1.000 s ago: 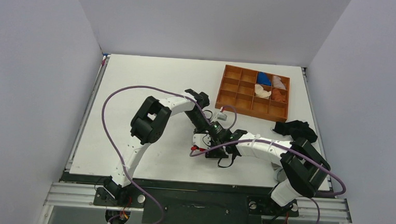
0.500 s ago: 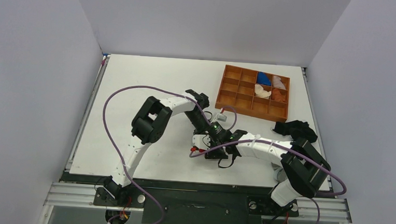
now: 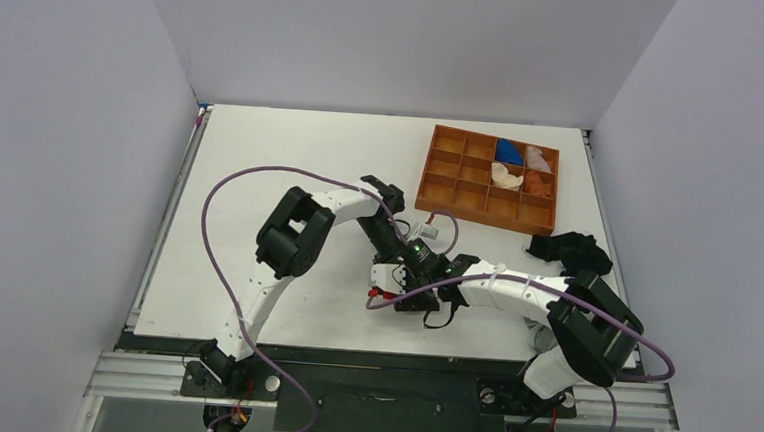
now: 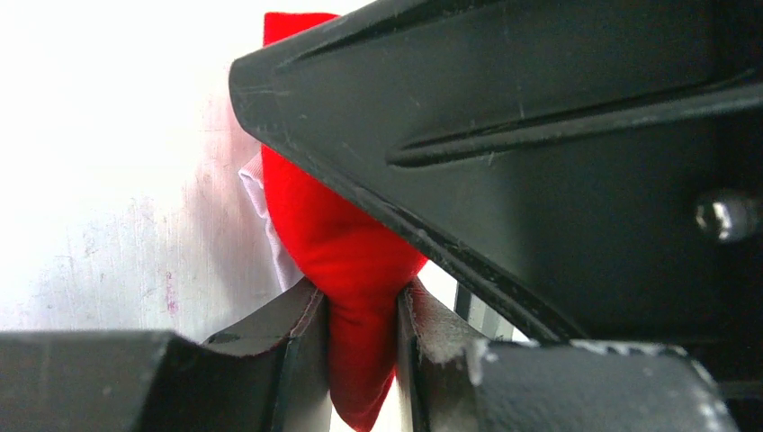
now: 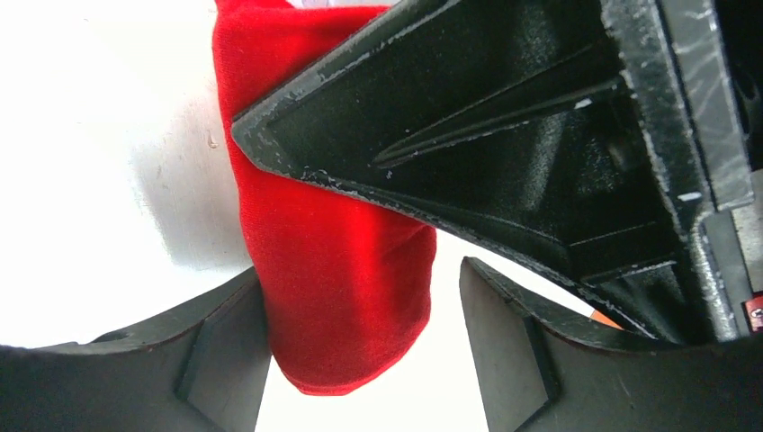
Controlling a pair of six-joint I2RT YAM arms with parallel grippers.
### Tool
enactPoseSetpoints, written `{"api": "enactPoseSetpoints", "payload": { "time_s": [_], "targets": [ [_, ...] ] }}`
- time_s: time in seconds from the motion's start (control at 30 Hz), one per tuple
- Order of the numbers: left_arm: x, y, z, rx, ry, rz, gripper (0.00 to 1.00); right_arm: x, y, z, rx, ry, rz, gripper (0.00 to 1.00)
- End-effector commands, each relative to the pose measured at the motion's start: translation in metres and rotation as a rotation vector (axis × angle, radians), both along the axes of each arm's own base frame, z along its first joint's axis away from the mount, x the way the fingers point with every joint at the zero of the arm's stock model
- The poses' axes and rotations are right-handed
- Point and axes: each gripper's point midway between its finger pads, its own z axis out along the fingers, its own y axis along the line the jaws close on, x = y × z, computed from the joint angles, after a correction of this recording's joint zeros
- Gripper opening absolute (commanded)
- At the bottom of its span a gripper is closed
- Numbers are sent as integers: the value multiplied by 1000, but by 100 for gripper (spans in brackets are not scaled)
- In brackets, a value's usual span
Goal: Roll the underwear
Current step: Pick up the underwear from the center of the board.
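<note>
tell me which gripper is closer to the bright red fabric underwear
Left. The left gripper pinches the bright red fabric underwear between its fingers; the right gripper straddles it with jaws open, one side clear.

Slight shifts, seen from above. The left arm's elbow [image 3: 294, 239] has been carried a little to the right, and the left gripper [image 3: 401, 282] has been nudged toward the near edge of the table. The right arm's elbow [image 3: 594, 334] has been lowered toward the near edge of the table [image 3: 261, 159] — its forearm [image 3: 514, 284] tilted with it — and the purple cable [image 3: 664, 372] beneath has been swung outward.
</note>
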Motion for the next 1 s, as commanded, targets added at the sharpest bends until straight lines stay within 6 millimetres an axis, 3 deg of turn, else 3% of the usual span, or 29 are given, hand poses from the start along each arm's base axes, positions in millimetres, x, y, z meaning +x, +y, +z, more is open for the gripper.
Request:
{"api": "enactPoseSetpoints", "payload": {
  "time_s": [0.0, 0.2, 0.27, 0.37, 0.43, 0.6, 0.8, 0.97],
  "targets": [
    [-10, 13, -51, 90, -92, -131, 0, 6, 21, 2, 41, -2, 30, 65],
    [-10, 13, -52, 87, -90, -130, 0, 4, 22, -1, 10, 17, 47, 53],
    [-10, 13, -53, 88, -84, -129, 0, 3, 23, -2, 2, 23, 52, 43],
    [-10, 13, -52, 88, -84, -129, 0, 2, 22, -3, -5, 30, 50, 15],
    [-10, 13, -52, 88, -86, -129, 0, 2, 23, -3, -2, 29, 49, 2],
    [-7, 13, -49, 91, -91, -123, 0, -3, 22, 1, 12, 50, 37, 0],
    [3, 13, -36, 80, -124, -92, 33, -6, 19, 12, 39, 55, -14, 0],
    [9, 14, -22, 68, -157, -78, 48, -7, 14, 20, 50, 47, -54, 0]
  ]
}}
